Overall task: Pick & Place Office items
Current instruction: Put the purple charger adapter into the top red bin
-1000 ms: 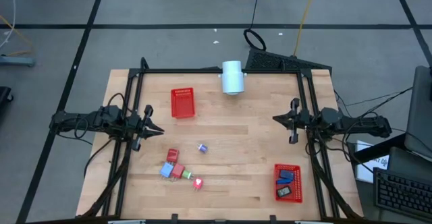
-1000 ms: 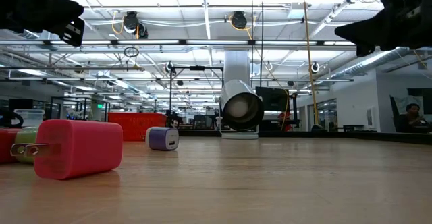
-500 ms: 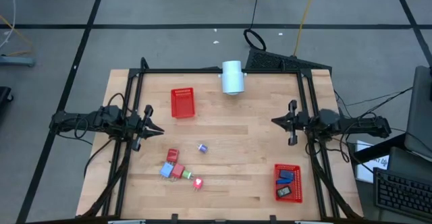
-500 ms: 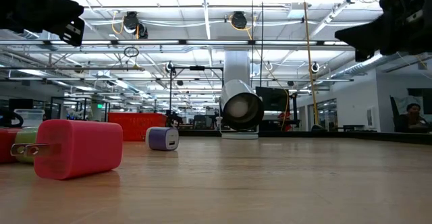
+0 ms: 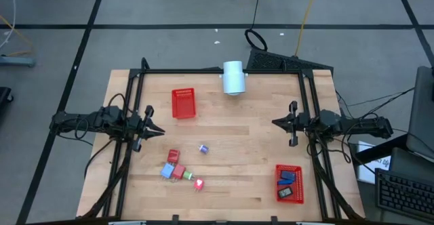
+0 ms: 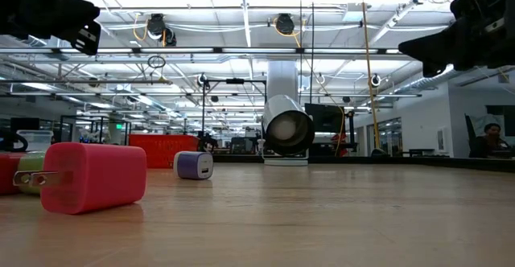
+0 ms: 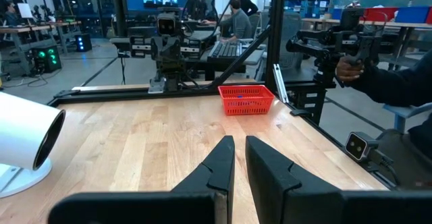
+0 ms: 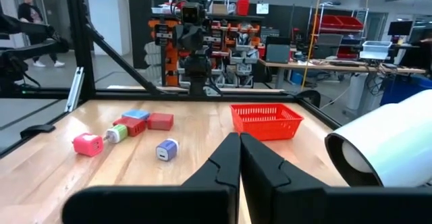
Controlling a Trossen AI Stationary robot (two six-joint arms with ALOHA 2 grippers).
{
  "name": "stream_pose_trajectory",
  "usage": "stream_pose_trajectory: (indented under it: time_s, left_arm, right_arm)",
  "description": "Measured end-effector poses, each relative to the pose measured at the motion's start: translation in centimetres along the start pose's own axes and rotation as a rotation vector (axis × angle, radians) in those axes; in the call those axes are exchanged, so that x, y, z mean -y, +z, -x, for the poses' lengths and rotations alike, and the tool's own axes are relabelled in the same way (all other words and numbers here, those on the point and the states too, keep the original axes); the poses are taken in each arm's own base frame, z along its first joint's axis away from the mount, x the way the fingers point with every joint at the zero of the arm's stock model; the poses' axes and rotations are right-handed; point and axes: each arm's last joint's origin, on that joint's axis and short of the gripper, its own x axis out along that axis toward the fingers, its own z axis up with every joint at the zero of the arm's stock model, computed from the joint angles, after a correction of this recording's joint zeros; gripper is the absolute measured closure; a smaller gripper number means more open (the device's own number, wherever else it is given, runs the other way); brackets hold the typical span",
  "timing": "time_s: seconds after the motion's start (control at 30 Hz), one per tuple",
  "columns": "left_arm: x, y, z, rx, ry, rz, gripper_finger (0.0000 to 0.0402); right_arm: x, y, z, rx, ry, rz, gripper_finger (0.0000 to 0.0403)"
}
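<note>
Loose office items lie on the near left of the table: a red piece [image 5: 173,156], a light blue one [image 5: 166,171], a red one [image 5: 179,174], a pink-red one [image 5: 199,183] and a tiny bluish-white one [image 5: 203,148]. A dark blue piece [image 5: 287,178] and a black piece [image 5: 285,192] lie in the near right red basket [image 5: 279,181]. My left gripper [image 5: 157,131] hovers shut over the table's left side, above and left of the loose items. My right gripper [image 5: 274,122] hovers shut over the right side. Both point toward the table's middle.
A second red mesh basket [image 5: 183,103] stands at the far left with nothing showing in it. A white cylinder [image 5: 233,77] lies at the far edge. Bare wood stretches between the grippers. A black frame borders the table. People stand in the room beyond.
My right gripper has sunk a little, still shut and still high. The left arm and all the items have stayed put.
</note>
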Motion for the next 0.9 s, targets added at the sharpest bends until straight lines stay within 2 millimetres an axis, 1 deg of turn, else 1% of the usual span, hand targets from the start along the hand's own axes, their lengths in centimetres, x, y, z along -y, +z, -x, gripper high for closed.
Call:
stream_pose_trajectory:
  time_s: [0.47, 0.7, 0.73, 0.83, 0.9]
  left_arm:
    - [0.0, 0.0, 0.0, 0.0, 0.0, 0.0, 0.036]
    - [0.0, 0.0, 0.0, 0.0, -0.001, 0.0, 0.036]
    - [0.0, 0.0, 0.0, 0.003, 0.0, -0.007, 0.036]
    - [-0.1, 0.6, 0.0, 0.061, 0.027, -0.108, 0.036]
    - [-0.1, 1.1, 0.1, 0.109, 0.031, -0.126, 0.036]
  right_arm:
    - [0.1, 0.7, 0.0, 0.068, -0.027, -0.021, 0.0403]
    - [0.1, 0.7, 0.0, 0.07, -0.027, -0.022, 0.0403]
    - [0.1, 0.7, 0.0, 0.071, -0.027, -0.022, 0.0403]
    - [0.1, 0.7, 0.0, 0.074, -0.027, -0.022, 0.0403]
    - [0.1, 0.7, 0.0, 0.075, -0.027, -0.022, 0.0403]
